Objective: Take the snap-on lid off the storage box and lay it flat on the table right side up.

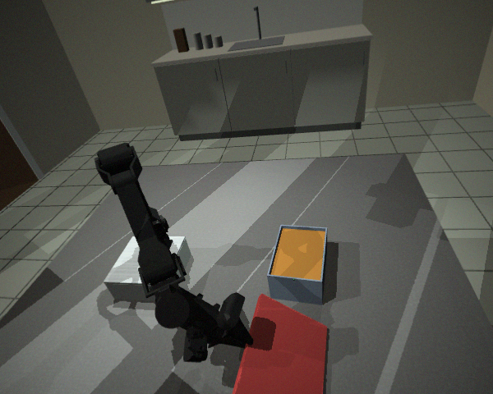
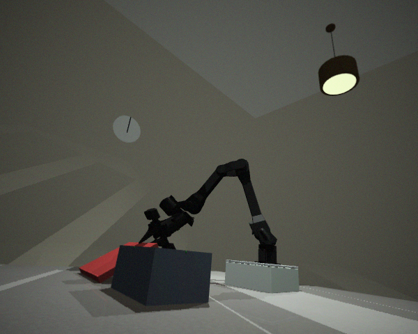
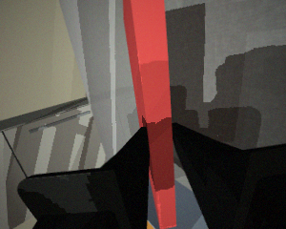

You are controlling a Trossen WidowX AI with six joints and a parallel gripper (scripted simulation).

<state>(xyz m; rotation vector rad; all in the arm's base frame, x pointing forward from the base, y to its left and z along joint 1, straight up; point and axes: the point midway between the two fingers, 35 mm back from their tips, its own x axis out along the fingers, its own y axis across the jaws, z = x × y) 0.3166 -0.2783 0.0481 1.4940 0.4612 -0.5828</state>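
The black six-joint arm (image 2: 237, 179) rises from its base, bends at the elbow and slopes down — its black parallel-jaw gripper (image 1: 247, 336) clamped on a flat red lid's (image 1: 287, 351) edge, wrist tilted low.

The grey table (image 1: 366, 254) carries 1 open storage box (image 1: 297, 263) and the arm's pale base block (image 1: 123, 271), well apart.

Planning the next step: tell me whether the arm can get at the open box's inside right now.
Probably not: the end effector is shut on the red lid, tilted beside the storage box; nothing covers the box.
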